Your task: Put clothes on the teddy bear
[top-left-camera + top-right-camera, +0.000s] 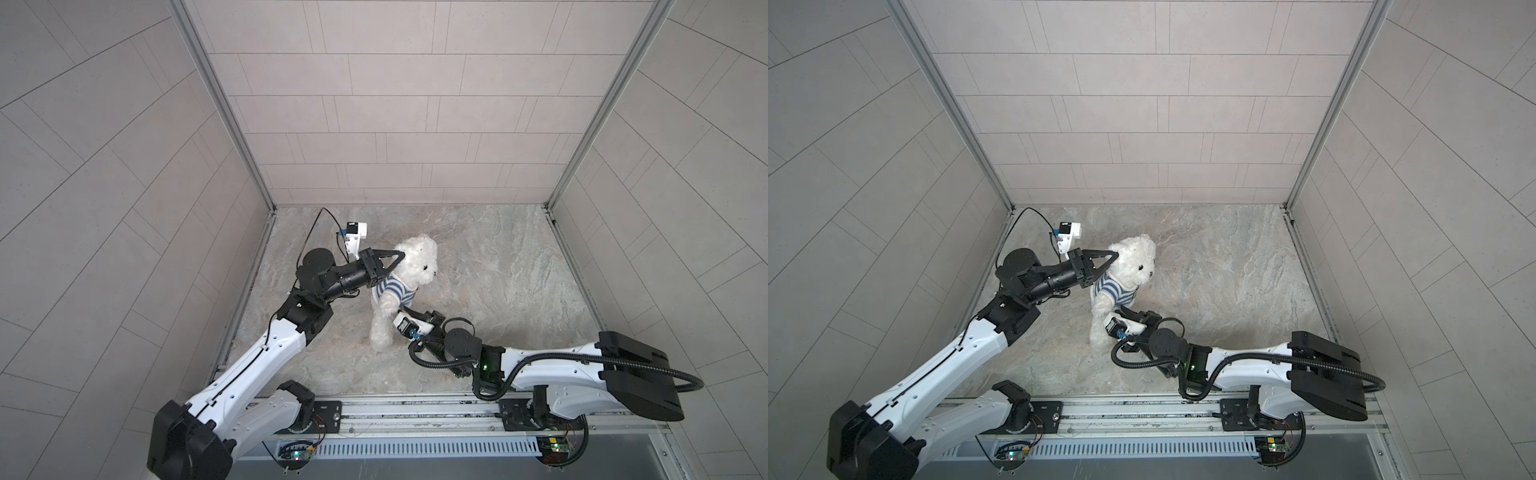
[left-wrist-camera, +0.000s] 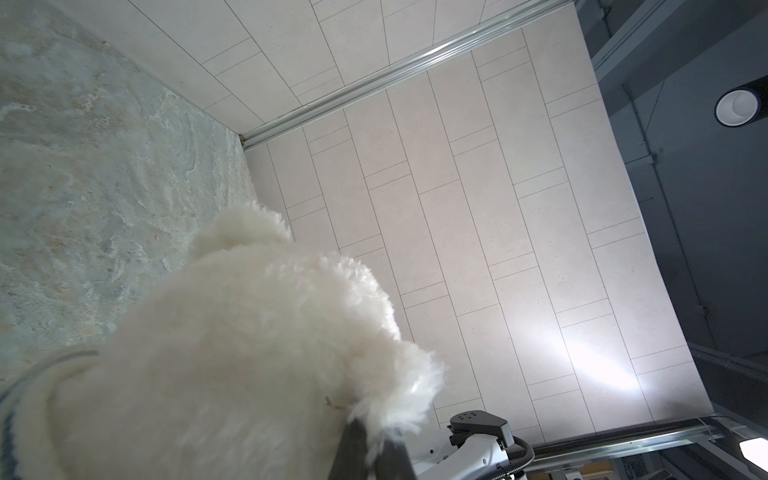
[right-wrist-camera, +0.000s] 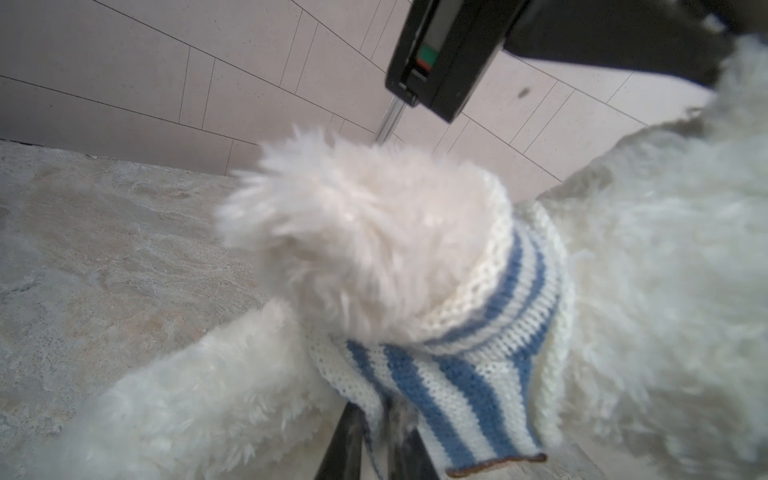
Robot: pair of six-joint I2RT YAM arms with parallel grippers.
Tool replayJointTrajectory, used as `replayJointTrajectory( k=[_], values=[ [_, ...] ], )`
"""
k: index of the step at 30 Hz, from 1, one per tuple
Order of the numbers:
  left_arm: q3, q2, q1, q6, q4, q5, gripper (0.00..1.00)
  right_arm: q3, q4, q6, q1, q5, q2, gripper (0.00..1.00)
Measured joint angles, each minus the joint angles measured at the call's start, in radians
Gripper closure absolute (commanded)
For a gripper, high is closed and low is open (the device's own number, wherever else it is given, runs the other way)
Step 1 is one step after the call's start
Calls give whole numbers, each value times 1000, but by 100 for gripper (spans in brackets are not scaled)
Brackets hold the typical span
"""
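Three tiled walls point(image 1: 395, 104) enclose the mottled tabletop point(image 1: 498, 270) under the teddy bear point(image 1: 417, 259).

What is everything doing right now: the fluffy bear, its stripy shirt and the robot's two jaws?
Fluffy white plush teddy bear: upright, held by the fur on its head.
Blue-and-white striped knit shirt: on the bear's chest, one arm through a sleeve, hem pinched.
Left jaws: shut on the bear's head fur.
Right jaws: shut on the shirt's hem.
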Motion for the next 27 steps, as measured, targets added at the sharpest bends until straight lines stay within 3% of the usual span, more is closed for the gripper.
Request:
replayJointTrajectory(
  k=[4,21,27],
  values=[
    [-2,1,0,-10,13,-3,100,0,-10,4,0,-9,3,100],
    [-43,44,0,-68,95,-30,100,0,-126,56,6,-94,1,100],
    [-67,64,0,-66,106,-29,100,-2,-128,90,6,-85,-13,78]
  ],
)
